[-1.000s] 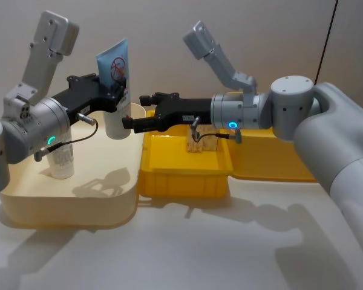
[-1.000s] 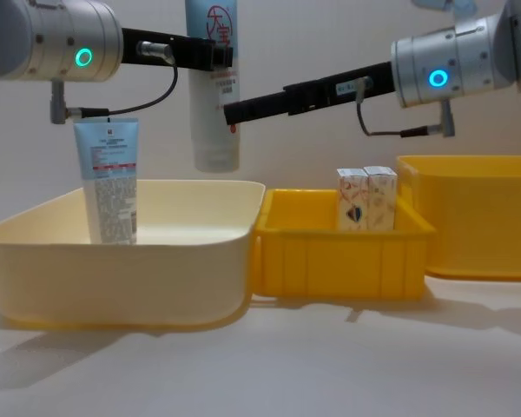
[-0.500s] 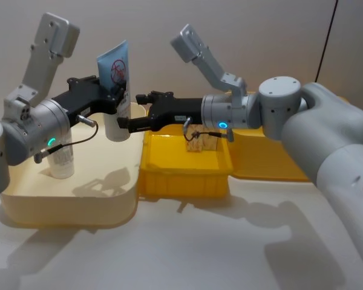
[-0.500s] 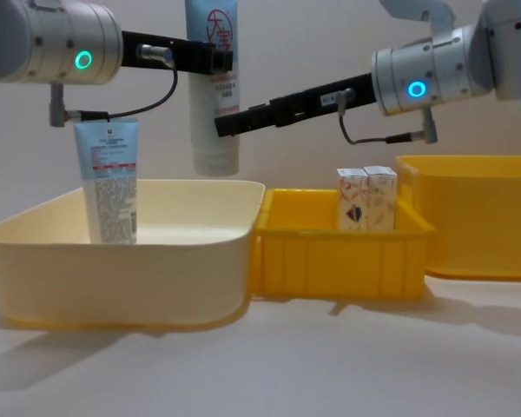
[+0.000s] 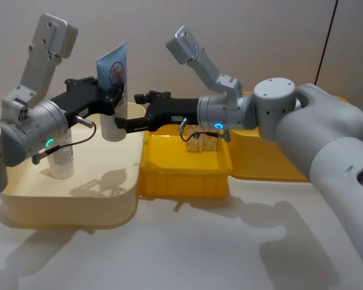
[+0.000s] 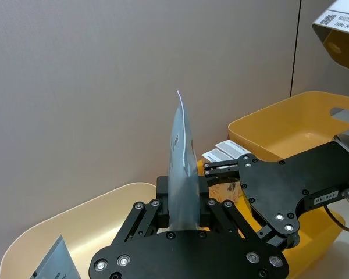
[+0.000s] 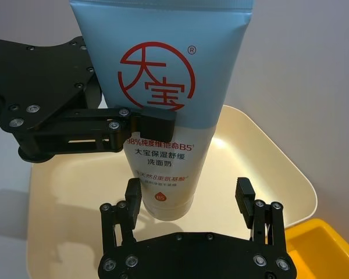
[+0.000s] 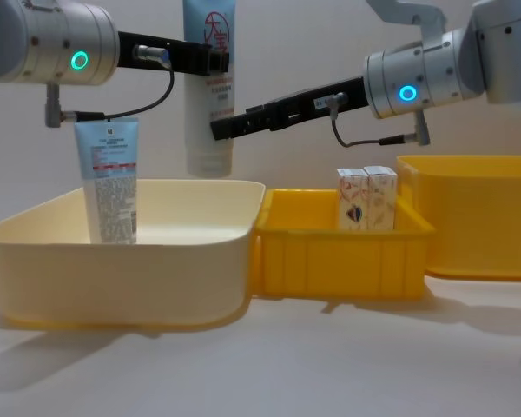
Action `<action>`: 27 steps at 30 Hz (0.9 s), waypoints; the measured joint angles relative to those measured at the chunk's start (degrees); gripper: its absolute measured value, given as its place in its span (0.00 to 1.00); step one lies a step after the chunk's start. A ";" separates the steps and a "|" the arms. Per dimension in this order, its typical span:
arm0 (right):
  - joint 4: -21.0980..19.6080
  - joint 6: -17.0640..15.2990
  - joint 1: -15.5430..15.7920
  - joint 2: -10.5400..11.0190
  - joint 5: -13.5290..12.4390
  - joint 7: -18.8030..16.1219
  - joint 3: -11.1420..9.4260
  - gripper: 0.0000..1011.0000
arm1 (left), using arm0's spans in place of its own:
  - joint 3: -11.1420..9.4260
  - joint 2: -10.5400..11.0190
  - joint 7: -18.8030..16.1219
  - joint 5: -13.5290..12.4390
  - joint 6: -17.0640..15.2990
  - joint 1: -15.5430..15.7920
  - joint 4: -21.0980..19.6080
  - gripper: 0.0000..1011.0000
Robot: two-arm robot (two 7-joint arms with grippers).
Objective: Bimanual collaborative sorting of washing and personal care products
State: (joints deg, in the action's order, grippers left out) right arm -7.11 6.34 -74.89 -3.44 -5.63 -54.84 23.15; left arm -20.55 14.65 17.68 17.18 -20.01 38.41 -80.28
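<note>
A pale-blue tube (image 5: 112,66) with a red ring logo hangs cap down over the cream bin (image 5: 66,205), with my left gripper (image 5: 118,99) shut on its middle. My right gripper (image 7: 189,195) is open, its fingers (image 7: 134,192) on either side of the tube's (image 7: 163,87) lower end and clear of it. In the chest view the right gripper (image 8: 217,130) reaches in from the right at the tube's (image 8: 208,113) lower part. A second tube (image 8: 111,182) stands upright in the cream bin. Two white cartons (image 8: 366,198) stand in the small yellow bin (image 8: 339,261).
A larger yellow bin (image 8: 478,226) stands to the right of the small one. The three bins sit side by side along the back of the white table (image 5: 187,248), whose front is bare. A plain wall lies behind.
My right gripper has reached further left, up to the held tube. The left gripper and its tube have shifted slightly left. Bins, cartons and the standing tube are unmoved.
</note>
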 joint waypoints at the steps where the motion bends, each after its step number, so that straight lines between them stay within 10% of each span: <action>1: 0.40 0.25 -0.19 -0.12 0.14 0.10 -0.10 0.99 | 0.04 0.02 -0.02 0.00 -0.02 -0.03 -0.03 0.26; 27: 2.96 1.78 -1.32 -0.89 1.01 0.59 -0.63 0.99 | 0.25 -0.11 -0.28 0.00 -0.27 -0.21 0.02 0.26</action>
State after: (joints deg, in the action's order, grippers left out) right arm -4.16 8.11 -76.21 -4.33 -4.62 -54.25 22.52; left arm -20.29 14.55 17.40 17.18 -20.28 38.20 -80.26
